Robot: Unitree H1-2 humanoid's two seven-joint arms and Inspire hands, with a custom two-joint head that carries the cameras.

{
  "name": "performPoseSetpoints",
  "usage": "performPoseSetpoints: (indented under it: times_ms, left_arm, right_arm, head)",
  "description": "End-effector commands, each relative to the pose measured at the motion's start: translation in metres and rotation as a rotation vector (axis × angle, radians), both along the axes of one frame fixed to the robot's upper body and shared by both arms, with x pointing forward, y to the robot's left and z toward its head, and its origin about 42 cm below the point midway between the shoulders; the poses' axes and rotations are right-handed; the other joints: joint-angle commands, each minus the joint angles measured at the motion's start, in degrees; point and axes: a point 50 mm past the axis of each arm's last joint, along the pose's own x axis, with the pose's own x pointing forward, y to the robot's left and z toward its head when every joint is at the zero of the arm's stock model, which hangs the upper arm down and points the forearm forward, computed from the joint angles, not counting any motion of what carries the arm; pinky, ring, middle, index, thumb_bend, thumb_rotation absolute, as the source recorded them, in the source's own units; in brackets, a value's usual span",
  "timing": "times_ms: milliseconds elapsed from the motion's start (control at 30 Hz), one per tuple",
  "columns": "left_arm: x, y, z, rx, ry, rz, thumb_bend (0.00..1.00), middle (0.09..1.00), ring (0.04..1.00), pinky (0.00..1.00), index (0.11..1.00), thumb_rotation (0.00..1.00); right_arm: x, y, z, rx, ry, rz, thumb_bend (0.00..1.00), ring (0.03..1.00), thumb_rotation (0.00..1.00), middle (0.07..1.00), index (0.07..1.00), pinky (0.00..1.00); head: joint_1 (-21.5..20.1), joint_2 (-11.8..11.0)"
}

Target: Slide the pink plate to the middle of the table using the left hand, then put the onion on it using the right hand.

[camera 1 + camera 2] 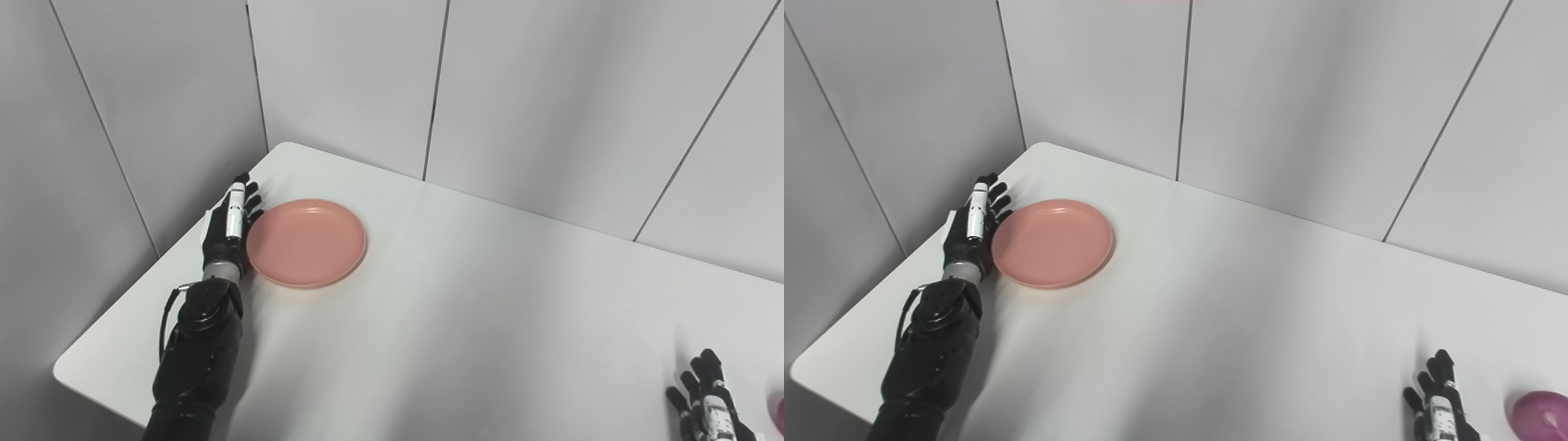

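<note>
Neither step looks done: pink plate [306,242] sits left of frame beside the flat, empty left hand [228,228]; right hand [1440,409], fingers spread and empty, waits by the onion [1541,415] at lower right

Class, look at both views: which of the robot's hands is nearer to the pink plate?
Left. The left hand lies open against the pink plate at its left rim, while the right hand rests far across the table, near the onion.

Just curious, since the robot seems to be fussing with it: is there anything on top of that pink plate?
Nothing shows on the pink plate; its whole upper face is bare. The left hand stands at its left rim. The onion lies apart, near the right hand.
</note>
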Motion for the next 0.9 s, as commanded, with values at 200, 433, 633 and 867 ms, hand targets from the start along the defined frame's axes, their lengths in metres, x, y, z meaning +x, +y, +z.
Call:
performPoseSetpoints:
  times_ms: [200,433,633,867]
  left_arm:
    - [0.022,-0.009,0.024,0.008,-0.069,-0.112,0.39,0.939,0.941,0.93,0.907,1.00]
    - [0.029,-0.020,0.023,-0.006,-0.052,-0.165,0.38,0.951,0.951,0.95,0.916,1.00]
    - [0.034,-0.031,0.022,0.000,-0.052,-0.206,0.37,0.950,0.948,0.94,0.916,1.00]
    - [0.040,-0.040,0.021,0.014,-0.048,-0.250,0.39,0.954,0.950,0.95,0.926,1.00]
  right_arm:
    - [-0.001,-0.001,0.006,-0.009,-0.019,-0.002,0.05,1.000,1.00,1.000,1.000,1.00]
    - [-0.002,0.000,0.006,-0.009,-0.026,0.005,0.07,1.000,1.00,1.000,1.000,1.00]
    - [-0.003,0.002,0.007,-0.009,-0.018,-0.005,0.07,0.999,1.00,1.000,1.000,1.00]
    - [-0.002,0.003,0.007,-0.002,-0.019,0.002,0.06,1.000,1.00,1.000,1.000,1.00]
  head:
    - [-0.4,0.4]
    - [-0.6,0.4]
    - [-1.2,0.8]
    - [-1.7,1.0]
